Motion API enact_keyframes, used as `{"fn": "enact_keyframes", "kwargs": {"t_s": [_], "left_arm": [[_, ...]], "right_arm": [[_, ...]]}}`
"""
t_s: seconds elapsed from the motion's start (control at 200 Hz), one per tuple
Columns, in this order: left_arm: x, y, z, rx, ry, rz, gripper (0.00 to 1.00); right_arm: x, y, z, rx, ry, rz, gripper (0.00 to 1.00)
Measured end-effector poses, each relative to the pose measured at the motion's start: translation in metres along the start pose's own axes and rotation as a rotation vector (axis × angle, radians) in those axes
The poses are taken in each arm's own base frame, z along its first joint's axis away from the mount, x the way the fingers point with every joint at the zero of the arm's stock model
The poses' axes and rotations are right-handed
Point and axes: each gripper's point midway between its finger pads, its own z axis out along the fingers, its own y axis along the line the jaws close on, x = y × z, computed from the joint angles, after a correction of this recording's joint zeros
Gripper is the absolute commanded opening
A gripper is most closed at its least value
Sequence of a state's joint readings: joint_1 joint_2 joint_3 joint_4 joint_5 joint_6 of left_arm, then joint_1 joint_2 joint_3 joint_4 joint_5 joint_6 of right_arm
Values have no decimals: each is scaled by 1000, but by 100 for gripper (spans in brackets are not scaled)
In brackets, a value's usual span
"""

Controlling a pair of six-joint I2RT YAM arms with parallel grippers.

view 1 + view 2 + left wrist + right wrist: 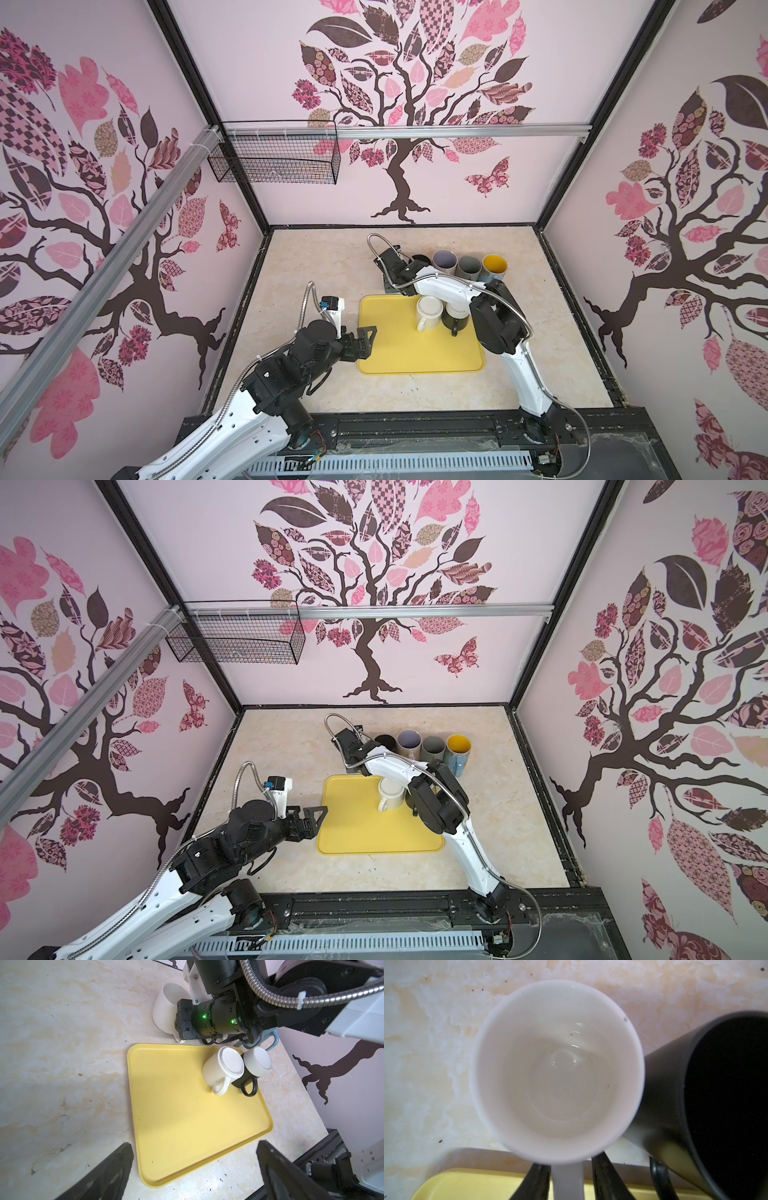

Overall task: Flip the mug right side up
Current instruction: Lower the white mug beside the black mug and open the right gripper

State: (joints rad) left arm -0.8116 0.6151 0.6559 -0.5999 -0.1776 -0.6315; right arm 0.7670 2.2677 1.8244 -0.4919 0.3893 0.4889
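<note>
Left arm [249, 415] low, reaching forward; left gripper [194, 1147] jaws spread wide; right arm [524, 374] elbow bent, forearm crossing toward the middle; right gripper [571, 1183] pointing down, jaws slightly parted.

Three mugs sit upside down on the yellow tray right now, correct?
No, two, not three: a white mug and a black-and-white mug sit upside down on the yellow tray. The left wrist view shows it.
</note>
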Motion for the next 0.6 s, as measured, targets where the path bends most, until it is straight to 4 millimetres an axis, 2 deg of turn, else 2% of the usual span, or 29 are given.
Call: {"fn": "enact_keyframes", "kwargs": {"t_s": [0.12,0.22,0.475,0.6], "left_arm": [[2,0,2,-2,11,2,96],[3,0,4,-5,18,4,96],[11,6,8,-28,40,12,96],[12,7,10,-35,47,15,96]], "right_arm": [[12,-8,-3,7,14,-7,49],[16,-18,-20,1,8,-16,54],[-13,-33,-103,-117,-138,19,58],[-16,-37,-131,-166,-188,18,58]]}}
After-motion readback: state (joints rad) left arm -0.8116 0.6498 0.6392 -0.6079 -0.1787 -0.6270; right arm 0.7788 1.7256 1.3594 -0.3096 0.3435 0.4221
